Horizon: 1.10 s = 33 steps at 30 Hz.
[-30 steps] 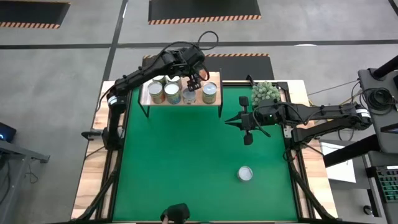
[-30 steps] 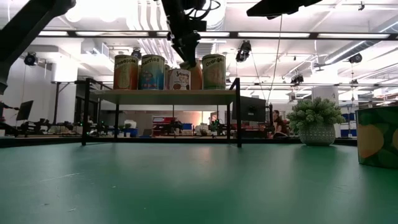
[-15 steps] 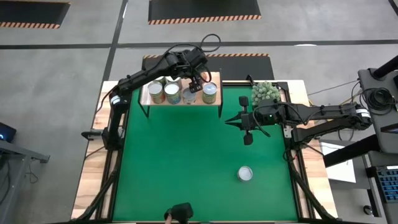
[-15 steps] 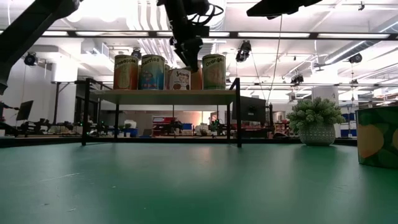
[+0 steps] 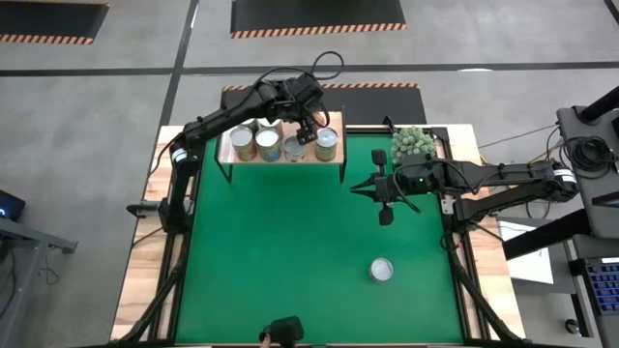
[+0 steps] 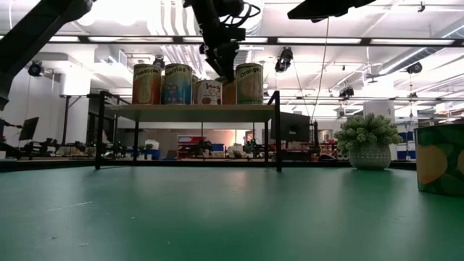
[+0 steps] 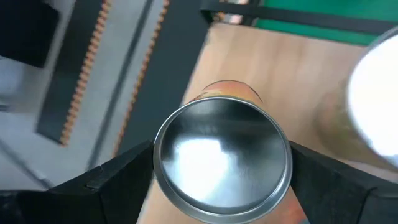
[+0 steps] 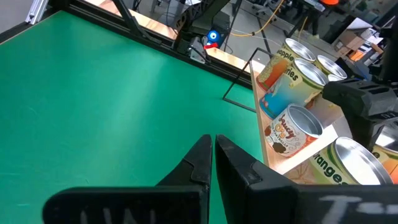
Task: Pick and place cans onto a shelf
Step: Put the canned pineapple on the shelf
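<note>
left gripper [image 5: 308, 129] hangs over the shelf [image 5: 280, 157], fingers spread wide either side of an orange-labelled can [image 7: 222, 157] that's standing on the board, so i'd call this the release step. next move looks like lifting clear, then going for the last can [image 5: 381, 270] out on the green counter. right gripper [image 5: 378, 189] waits mid-counter, fingers pinched together, holding nothing

Beyond my fingers lies a grey concrete floor [image 5: 116, 87] with dark mats [image 5: 317, 14] edged in orange-and-black stripes. Past my desk, long ceiling light strips [image 6: 341, 40] run under pale ducts [image 6: 170, 54], with cluttered workbenches [image 6: 217, 151] far behind.
</note>
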Available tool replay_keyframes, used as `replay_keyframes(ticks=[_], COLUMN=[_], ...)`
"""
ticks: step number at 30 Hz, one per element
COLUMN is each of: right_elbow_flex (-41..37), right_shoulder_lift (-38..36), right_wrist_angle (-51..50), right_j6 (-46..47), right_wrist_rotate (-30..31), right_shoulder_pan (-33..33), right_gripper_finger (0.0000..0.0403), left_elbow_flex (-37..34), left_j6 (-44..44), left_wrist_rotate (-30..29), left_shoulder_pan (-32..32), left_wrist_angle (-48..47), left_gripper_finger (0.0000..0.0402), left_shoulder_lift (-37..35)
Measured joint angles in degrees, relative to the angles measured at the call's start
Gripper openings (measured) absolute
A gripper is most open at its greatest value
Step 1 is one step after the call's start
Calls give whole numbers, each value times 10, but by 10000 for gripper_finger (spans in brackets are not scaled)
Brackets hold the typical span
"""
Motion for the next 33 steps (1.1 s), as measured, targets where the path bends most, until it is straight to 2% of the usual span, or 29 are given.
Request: replay_keyframes(ticks=[4, 33], right_elbow_flex=[0, 0], right_shoulder_lift=[0, 0], right_wrist_angle=[0, 0], right_j6=[0, 0], right_wrist_rotate=[0, 0], right_shoulder_pan=[0, 0], right_gripper_finger=[9, 9], left_elbow_flex=[0, 0], left_j6=[-4, -4], left_wrist_rotate=[17, 17], left_shoulder_pan=[0, 0], left_wrist_angle=[0, -2], left_gripper_finger=[327, 327], left_shoulder_lift=[0, 0])
